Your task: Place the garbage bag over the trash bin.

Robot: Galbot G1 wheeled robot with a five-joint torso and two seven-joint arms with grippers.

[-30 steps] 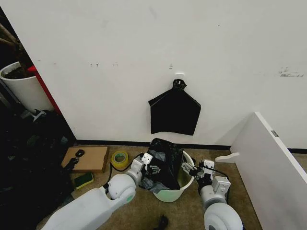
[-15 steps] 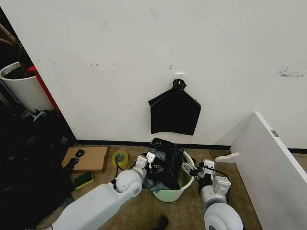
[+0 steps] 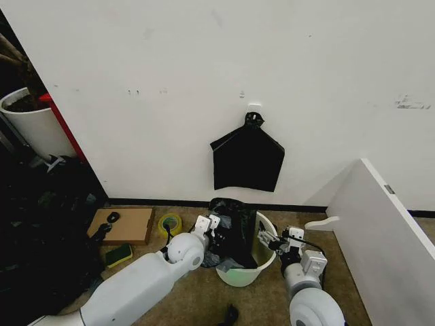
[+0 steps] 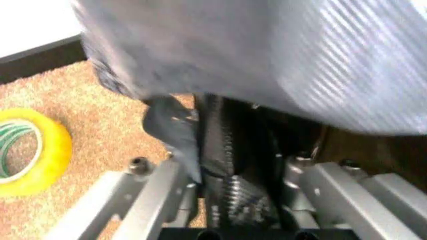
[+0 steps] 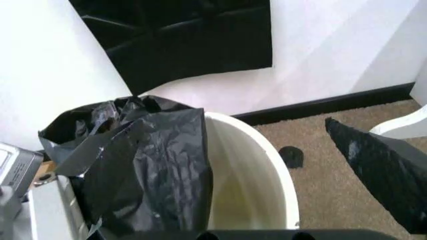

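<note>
The trash bin (image 3: 248, 273) is a small white bucket on the carpet near the wall. The black garbage bag (image 3: 234, 229) stands bunched over its left and far rim, hanging partly inside. My left gripper (image 3: 215, 227) is at the bin's left rim, shut on a fold of the bag (image 4: 220, 165). My right gripper (image 3: 268, 240) hovers at the bin's right rim, open, one finger (image 5: 380, 170) showing beside the bare rim. The right wrist view shows the bag (image 5: 150, 160) draped over one side and the bin's pale inside (image 5: 250, 175) uncovered.
A flat black bag bundle (image 3: 247, 159) hangs on the wall above the bin. A yellow tape roll (image 3: 169, 223), cardboard (image 3: 129, 224) and a sponge (image 3: 119, 255) lie left. A white board (image 3: 384, 231) leans at the right. A plant pot (image 3: 30, 122) stands far left.
My left arm has moved down and gathered the bag toward the bin's left side; the bag looks narrower and more of the bin's right inside shows. The right gripper has stayed put.
</note>
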